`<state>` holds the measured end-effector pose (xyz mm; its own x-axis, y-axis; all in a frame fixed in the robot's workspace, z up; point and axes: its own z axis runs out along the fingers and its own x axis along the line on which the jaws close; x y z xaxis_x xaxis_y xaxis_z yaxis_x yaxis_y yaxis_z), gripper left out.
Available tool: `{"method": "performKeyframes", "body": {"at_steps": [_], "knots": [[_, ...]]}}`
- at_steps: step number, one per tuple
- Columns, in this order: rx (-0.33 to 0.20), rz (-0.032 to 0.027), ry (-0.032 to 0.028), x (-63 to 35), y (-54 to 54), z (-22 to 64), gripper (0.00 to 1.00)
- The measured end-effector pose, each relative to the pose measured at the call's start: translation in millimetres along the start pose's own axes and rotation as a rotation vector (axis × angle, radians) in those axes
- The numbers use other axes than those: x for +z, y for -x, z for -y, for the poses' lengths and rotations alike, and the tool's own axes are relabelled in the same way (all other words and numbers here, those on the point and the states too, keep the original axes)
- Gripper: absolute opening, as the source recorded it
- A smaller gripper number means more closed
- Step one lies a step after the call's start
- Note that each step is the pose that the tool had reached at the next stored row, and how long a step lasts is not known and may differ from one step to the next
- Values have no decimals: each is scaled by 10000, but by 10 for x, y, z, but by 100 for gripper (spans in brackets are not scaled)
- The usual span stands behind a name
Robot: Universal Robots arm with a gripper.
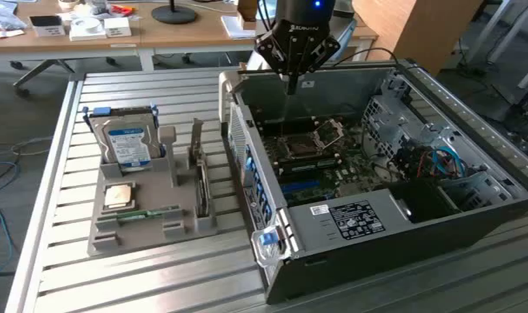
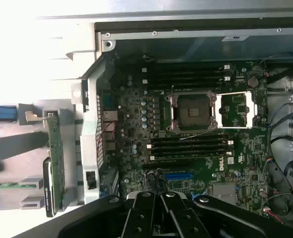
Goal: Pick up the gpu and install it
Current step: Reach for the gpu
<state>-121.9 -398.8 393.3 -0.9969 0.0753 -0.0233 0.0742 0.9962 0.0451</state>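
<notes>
The gpu (image 1: 199, 186) stands on edge in a slot of the grey holder (image 1: 116, 238), its silver bracket pointing up, at the exterior view's left of the open computer case (image 1: 377, 215). The wrist view has the gpu (image 2: 55, 158) as a thin green card edge beside the case wall. My gripper (image 1: 291, 88) hangs above the back of the case, over the motherboard (image 2: 196, 129), well apart from the gpu. Its fingers (image 2: 151, 208) are shut together with nothing between them.
A hard drive (image 1: 129, 143) with a blue-white label, a cpu (image 1: 118, 194) and a green memory stick (image 1: 151, 214) also sit in the holder. A blue slot (image 2: 178, 175) lies on the motherboard. Cables (image 1: 438, 163) fill the case's far side. Desks stand behind the slatted table.
</notes>
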Motion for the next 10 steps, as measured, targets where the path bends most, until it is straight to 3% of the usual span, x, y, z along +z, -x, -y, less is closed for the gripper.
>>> {"method": "performKeyframes", "body": {"at_steps": [10], "knots": [[1,0,1,0,-17,1,11]]}}
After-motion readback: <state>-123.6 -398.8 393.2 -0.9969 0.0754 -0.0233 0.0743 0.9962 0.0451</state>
